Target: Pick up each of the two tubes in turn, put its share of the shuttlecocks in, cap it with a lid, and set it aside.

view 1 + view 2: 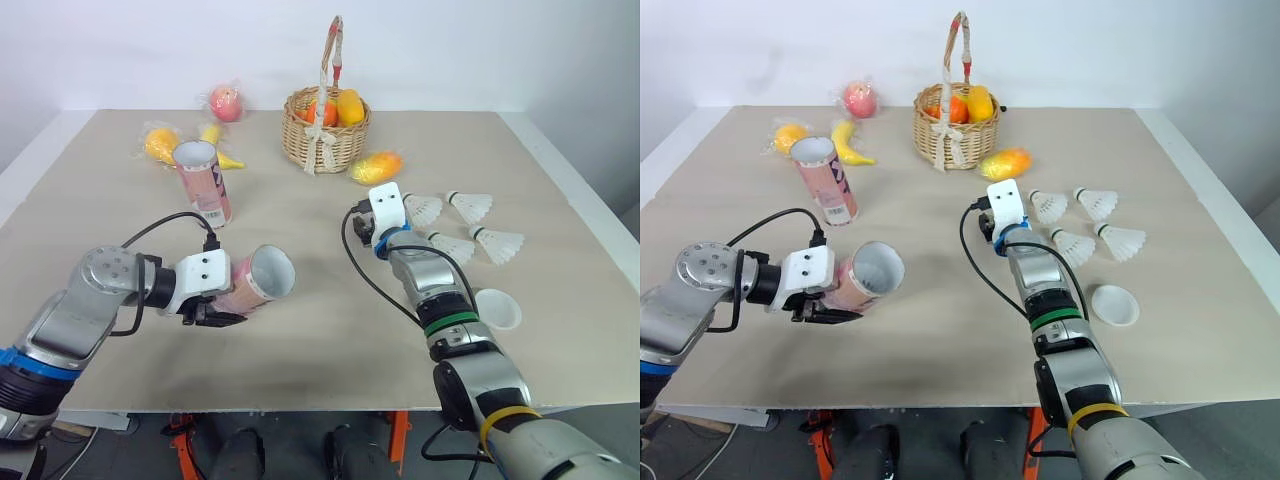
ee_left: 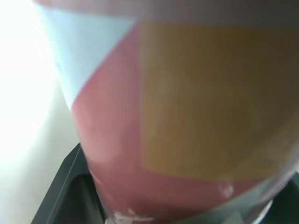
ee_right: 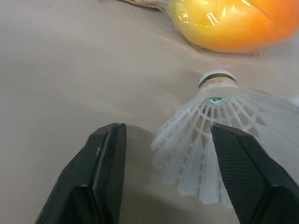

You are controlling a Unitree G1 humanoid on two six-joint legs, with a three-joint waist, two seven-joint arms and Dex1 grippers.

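Step in hand, as I judged it: filling the first tube, with no shuttlecock grasped yet.

- You had the left gripper (image 1: 214,312) clenched on the pink tube (image 1: 262,280) at near left. The tube was tilted about halfway, its open mouth turned right toward the other arm. The left forearm lay low over the table (image 1: 300,350).
- Your right arm reached far from the near edge. The right gripper (image 3: 168,133) was released, jaws wide. The feather skirt of the nearest shuttlecock (image 3: 210,140) lay partly between them, closer to one finger. Its cork pointed away at the wrapped mango (image 3: 233,23).
- Three other shuttlecocks (image 1: 470,206) lay just to the right.
- The second tube (image 1: 203,182) stood upright at far left, and the white lid (image 1: 497,308) lay at near right.

The next move called for centring the jaws on the skirt and closing gently, since feathers likely crush. Then lift and carry it left to the tube's mouth, cork first.
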